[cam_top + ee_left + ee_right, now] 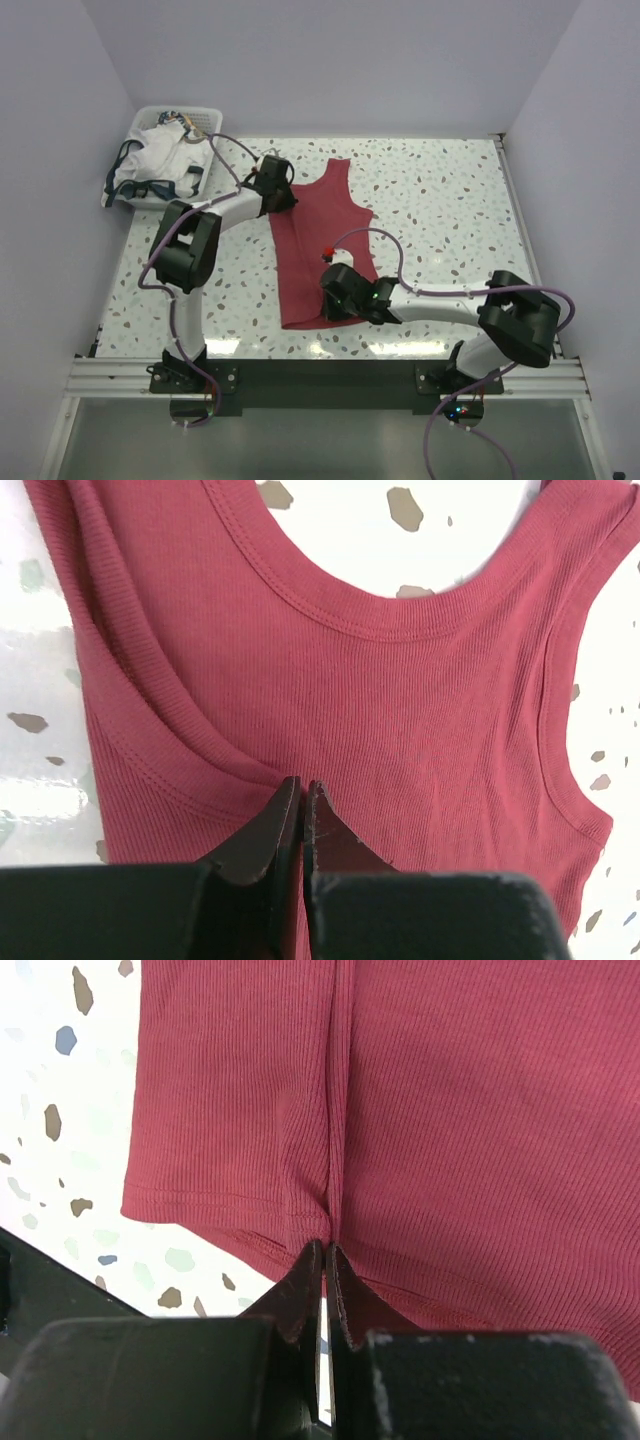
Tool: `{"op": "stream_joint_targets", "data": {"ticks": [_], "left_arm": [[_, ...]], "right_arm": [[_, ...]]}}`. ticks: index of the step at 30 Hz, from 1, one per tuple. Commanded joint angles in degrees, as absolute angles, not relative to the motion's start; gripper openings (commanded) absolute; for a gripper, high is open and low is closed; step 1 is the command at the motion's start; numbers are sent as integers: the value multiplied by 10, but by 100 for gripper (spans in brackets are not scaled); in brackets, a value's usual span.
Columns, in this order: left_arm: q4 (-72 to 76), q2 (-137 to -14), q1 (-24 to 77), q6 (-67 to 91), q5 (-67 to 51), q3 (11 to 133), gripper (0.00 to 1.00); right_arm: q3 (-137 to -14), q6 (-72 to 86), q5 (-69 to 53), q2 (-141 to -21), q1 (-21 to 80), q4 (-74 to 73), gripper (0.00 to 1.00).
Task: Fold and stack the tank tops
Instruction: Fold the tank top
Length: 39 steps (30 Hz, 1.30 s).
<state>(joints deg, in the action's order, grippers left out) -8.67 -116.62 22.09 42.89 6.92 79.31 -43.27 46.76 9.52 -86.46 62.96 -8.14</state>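
Red top point(312, 250) lies on the bench point(450, 210). Left claw point(302, 788) pinches its armhole edge; right claw point(326, 1252) pinches its hem. White top point(160, 160) sits in a basket point(205, 110).

Table point(450, 200) centre: first tank top point(320, 250) laid flat.
Far-left corner: basket point(148, 113) set; second tank top point(160, 160) heaped inside.

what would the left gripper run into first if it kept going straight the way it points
The left gripper is shut on the dark red tank top; more of that cloth lies straight ahead, probably first.
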Motion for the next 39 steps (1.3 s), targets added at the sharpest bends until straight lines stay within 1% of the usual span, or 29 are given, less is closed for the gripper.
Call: {"op": "stream_joint_targets", "data": {"ticks": [1,10,17,22,30,39], "left_arm": [[-82,-1173,229,437,90,817,0],[-78,-1179,238,434,93,814,0],[-69,-1160,241,430,99,795,0],[-73,-1169,242,415,90,807,0],[-58,-1160,250,412,84,789,0],[-66,-1177,270,396,81,812,0]], "right_arm": [[-424,477,123,-831,628,-78,0],[-390,488,116,-831,627,-58,0],[-379,494,111,-821,632,-47,0],[-378,504,121,-802,648,-57,0],[-367,520,137,-789,671,-66,0],[-353,533,142,-793,682,-59,0]]}}
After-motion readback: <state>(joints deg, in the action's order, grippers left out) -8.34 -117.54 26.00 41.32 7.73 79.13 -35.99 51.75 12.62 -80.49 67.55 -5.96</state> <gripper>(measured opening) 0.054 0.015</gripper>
